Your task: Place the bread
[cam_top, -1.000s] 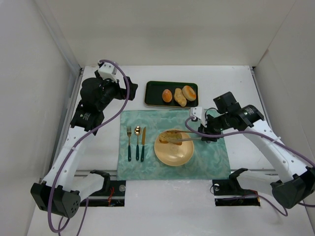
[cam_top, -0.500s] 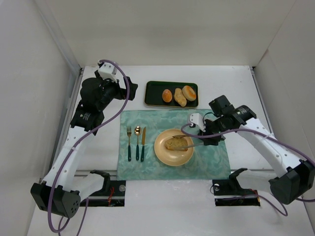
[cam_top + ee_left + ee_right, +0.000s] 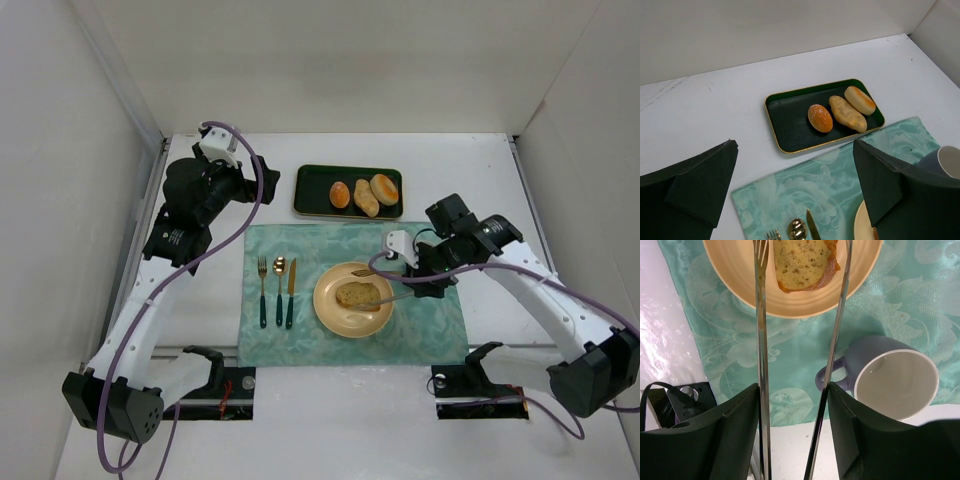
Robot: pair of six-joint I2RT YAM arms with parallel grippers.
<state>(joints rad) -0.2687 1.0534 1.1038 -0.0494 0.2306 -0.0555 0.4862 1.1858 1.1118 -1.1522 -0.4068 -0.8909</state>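
Between the spread tongs of the right gripper (image 3: 799, 270), the bread (image 3: 802, 262) lies released on the plate (image 3: 735, 275), so next comes withdrawal.

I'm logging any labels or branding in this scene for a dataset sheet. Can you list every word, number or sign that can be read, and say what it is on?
None: no readable text shows in any view.
The bread, plate, mug, dark tray and cutlery carry no print.
The green placemat bears only a woven leaf pattern.
The arm bases at the near edge show no legible marking at this size.
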